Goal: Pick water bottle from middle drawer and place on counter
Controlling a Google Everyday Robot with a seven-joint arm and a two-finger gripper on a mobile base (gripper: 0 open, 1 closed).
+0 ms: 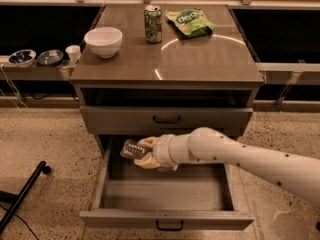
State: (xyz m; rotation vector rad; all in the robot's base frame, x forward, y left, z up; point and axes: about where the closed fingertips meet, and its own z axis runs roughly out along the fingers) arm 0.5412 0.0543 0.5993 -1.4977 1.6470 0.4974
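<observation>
The middle drawer is pulled out wide at the bottom of the cabinet. My gripper is shut on the clear, crinkly water bottle and holds it lying sideways in the air above the drawer's back left part, just under the shallower drawer front. My white arm reaches in from the lower right. The glossy grey-brown counter tops the cabinet above.
On the counter stand a white bowl, a green soda can and a green snack bag. The shallower drawer front is shut above the gripper. Small bowls and a cup sit on a ledge at left. A black stand leg lies on the floor.
</observation>
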